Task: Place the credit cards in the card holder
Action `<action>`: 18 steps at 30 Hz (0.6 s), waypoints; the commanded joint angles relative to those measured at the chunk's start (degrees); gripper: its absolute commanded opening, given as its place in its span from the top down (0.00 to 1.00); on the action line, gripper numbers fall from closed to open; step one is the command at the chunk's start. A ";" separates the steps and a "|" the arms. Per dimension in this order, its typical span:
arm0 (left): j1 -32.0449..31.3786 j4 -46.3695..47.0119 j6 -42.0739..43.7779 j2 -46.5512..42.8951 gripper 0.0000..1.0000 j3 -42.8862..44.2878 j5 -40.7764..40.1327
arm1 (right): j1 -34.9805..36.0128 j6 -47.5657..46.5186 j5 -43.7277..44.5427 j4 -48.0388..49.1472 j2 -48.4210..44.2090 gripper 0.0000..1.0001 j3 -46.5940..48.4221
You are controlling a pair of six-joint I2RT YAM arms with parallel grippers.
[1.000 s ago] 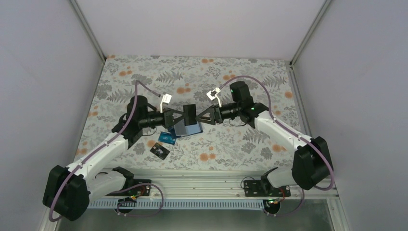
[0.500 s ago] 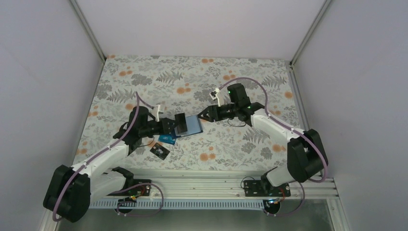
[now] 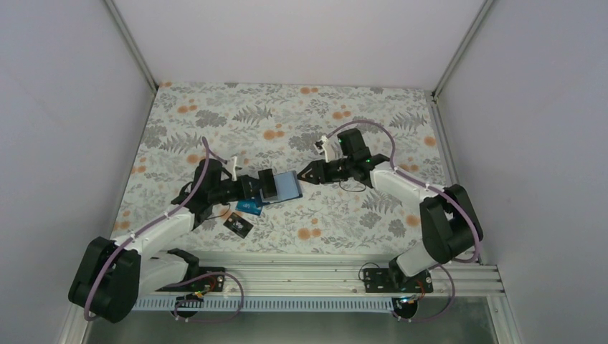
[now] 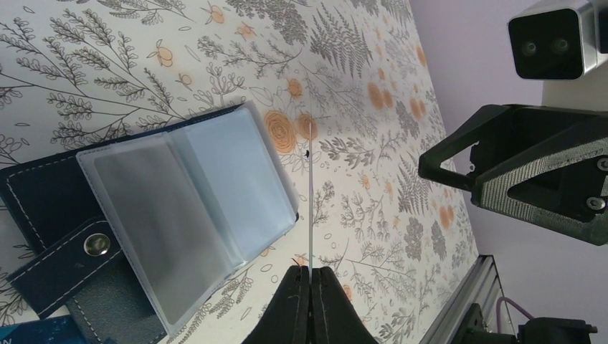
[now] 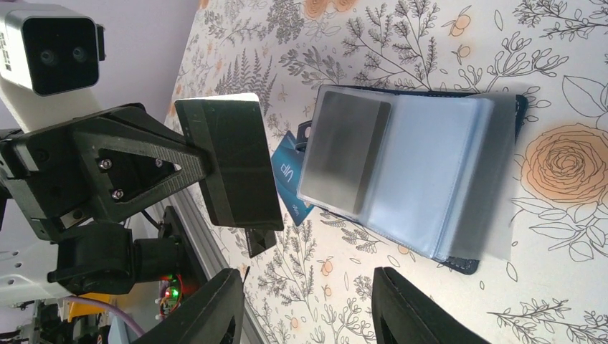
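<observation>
My left gripper (image 4: 310, 269) is shut on a black credit card (image 5: 229, 161), which it holds upright on edge above the left part of the card holder; the left wrist view shows only the card's thin edge (image 4: 310, 193). The card holder (image 3: 285, 188) lies open on the table, dark navy outside with clear blue-grey sleeves (image 4: 186, 204). A teal-blue credit card (image 3: 249, 208) lies partly under the holder's near-left corner. Another black card (image 3: 238, 225) lies nearer the front. My right gripper (image 5: 308, 279) hovers open and empty to the right of the holder (image 5: 423, 168).
The table has a floral cloth (image 3: 344, 215). A metal rail (image 3: 301, 276) runs along the front edge, and white walls stand at the left, back and right. The left wrist camera (image 5: 50, 46) sits above the held card.
A second ago both grippers met at the black card above the holder. The right gripper has come down, still open. The left has lowered the card toward the table.
</observation>
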 commanded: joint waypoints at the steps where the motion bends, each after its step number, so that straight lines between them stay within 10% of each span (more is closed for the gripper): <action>1: 0.41 0.87 -0.62 0.74 0.98 -0.18 -1.18 | -0.41 0.29 -0.43 2.16 1.82 0.53 0.06; 18: 0.36 3.55 -3.33 4.98 0.98 -1.81 -3.98 | -0.40 0.29 -1.01 3.50 6.60 0.55 0.53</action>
